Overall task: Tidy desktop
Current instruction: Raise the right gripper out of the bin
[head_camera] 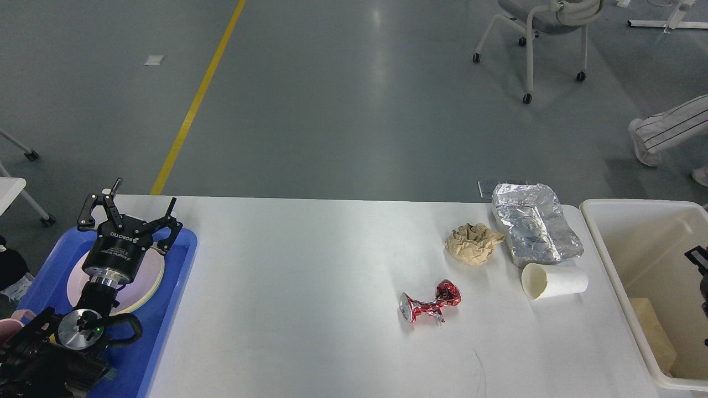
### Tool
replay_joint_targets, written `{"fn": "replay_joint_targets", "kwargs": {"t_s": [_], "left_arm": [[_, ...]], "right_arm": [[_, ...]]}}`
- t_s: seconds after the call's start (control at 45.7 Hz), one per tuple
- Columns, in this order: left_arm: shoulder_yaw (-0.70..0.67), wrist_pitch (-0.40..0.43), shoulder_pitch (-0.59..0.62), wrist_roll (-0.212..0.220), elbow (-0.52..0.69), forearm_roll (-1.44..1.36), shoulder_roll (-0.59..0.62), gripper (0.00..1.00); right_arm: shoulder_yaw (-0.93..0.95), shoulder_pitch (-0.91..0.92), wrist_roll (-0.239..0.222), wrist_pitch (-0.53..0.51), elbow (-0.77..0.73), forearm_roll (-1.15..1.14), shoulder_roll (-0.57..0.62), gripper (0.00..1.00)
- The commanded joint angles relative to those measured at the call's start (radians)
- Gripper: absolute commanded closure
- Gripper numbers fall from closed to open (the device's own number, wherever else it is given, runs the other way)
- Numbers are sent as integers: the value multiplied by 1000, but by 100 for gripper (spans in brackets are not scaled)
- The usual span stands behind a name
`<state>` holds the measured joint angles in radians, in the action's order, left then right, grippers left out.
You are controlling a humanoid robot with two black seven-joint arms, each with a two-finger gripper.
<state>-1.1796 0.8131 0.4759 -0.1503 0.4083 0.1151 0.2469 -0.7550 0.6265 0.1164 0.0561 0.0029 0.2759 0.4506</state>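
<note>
The white desktop fills the lower middle of the head view. On its right part lie a crushed red can, a crumpled brown paper ball, a crumpled foil tray and a white paper cup on its side. My left gripper is open and empty above a blue tray at the left. Only a dark piece of my right arm shows at the right edge, over the cream bin; its fingers are out of view.
The blue tray holds a pink plate under my left gripper. The cream bin at the right has a pale block inside. Beyond the desk are grey floor with a yellow line, a wheeled chair and a person's leg.
</note>
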Motion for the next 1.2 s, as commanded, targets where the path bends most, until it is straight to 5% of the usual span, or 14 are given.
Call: {"fn": "replay_joint_targets", "kwargs": {"t_s": [0.0,0.657,1.182], "left_arm": [[0,1,0,0,1,0,0,2],[0,0,1,1,0,0,0,2],[0,0,0,1,1,0,0,2]], "right_arm": [[0,-1,-4,-10,3,0,2,3],[3,35,-4,-15,51,0,16,0],[-96,611,-3,-59,617,-60,169,0]]}}
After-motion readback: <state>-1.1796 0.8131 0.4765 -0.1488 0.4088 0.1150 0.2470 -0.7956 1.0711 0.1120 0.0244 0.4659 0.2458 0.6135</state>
